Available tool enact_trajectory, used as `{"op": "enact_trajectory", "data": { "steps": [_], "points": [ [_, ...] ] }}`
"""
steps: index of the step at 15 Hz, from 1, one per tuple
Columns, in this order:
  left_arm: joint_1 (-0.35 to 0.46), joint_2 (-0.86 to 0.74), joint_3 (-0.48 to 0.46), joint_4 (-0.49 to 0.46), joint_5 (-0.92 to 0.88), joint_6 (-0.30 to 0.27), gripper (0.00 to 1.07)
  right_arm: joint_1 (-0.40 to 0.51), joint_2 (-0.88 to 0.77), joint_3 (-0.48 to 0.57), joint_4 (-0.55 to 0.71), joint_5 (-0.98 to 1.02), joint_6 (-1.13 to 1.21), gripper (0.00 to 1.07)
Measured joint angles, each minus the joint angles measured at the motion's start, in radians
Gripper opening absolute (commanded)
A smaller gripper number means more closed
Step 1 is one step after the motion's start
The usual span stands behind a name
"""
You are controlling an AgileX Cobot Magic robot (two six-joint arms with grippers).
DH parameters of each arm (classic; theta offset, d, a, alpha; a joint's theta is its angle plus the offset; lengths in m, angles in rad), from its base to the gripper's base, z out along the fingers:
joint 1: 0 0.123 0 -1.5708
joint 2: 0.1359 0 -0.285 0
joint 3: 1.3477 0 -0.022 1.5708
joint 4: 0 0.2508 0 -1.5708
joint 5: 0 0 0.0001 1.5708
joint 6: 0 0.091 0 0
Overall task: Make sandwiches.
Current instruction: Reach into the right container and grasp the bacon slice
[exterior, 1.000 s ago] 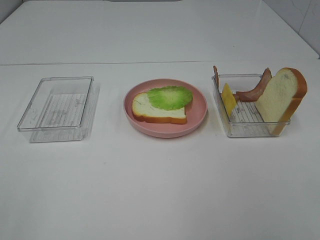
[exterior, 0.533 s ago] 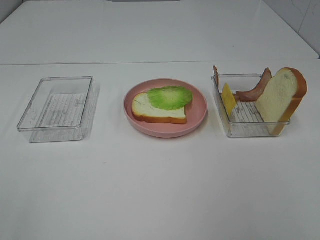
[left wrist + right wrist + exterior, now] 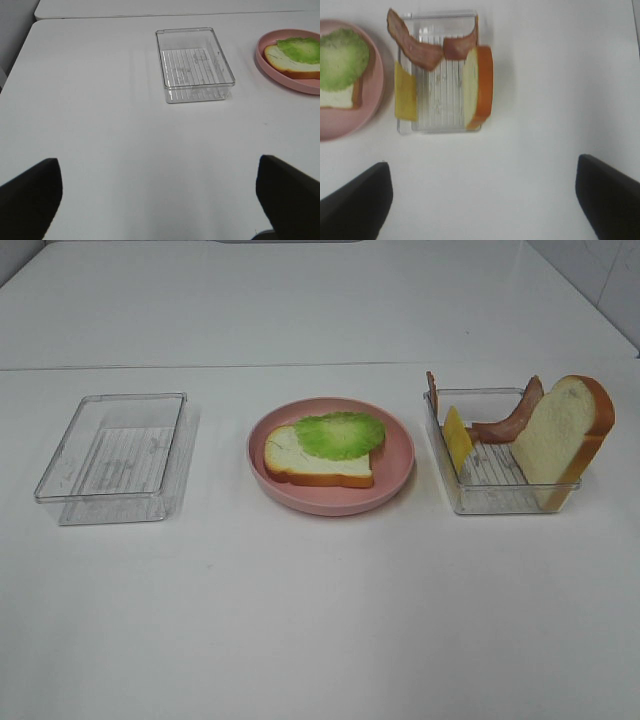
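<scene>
Agape, empty: left pincer (image 3: 160, 200), right pincer (image 3: 482, 200); ruffled green lettuce leaf (image 3: 340, 434) tops white bread slice (image 3: 298, 464) on round pink plate (image 3: 402, 452); yellow cheese slice (image 3: 457, 438), reddish-brown bacon strips (image 3: 506, 423), second slice (image 3: 556, 438) propped upright in clear plastic tray (image 3: 500, 506), presumably for pinching.

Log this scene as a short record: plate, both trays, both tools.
plate: pink plate with bread slice lying flat, lettuce leaf on it
left tray: nothing inside
right tray: cheese slice, bacon strips, second bread slice leaning upright
left tool: open, holding nothing
right tool: open, holding nothing
stage: cheese, bacon, top slice not yet stacked
</scene>
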Motion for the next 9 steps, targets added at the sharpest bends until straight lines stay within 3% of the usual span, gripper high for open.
{"op": "enact_trajectory", "data": {
  "steps": [3, 4, 7, 9],
  "points": [
    [0.0, 0.0, 0.0, 0.0, 0.0, 0.0, 0.98, 0.0, 0.169, -0.217, -0.002, 0.0, 0.0, 0.96],
    [0.0, 0.0, 0.0, 0.0, 0.0, 0.0, 0.98, 0.0, 0.313, -0.384, 0.0, 0.0, -0.002, 0.96],
    [0.0, 0.0, 0.0, 0.0, 0.0, 0.0, 0.98, 0.004, 0.444, -0.518, 0.033, 0.001, -0.002, 0.96],
    [0.0, 0.0, 0.0, 0.0, 0.0, 0.0, 0.98, 0.026, 0.492, -0.532, 0.033, 0.001, -0.002, 0.96]
  ]
}}
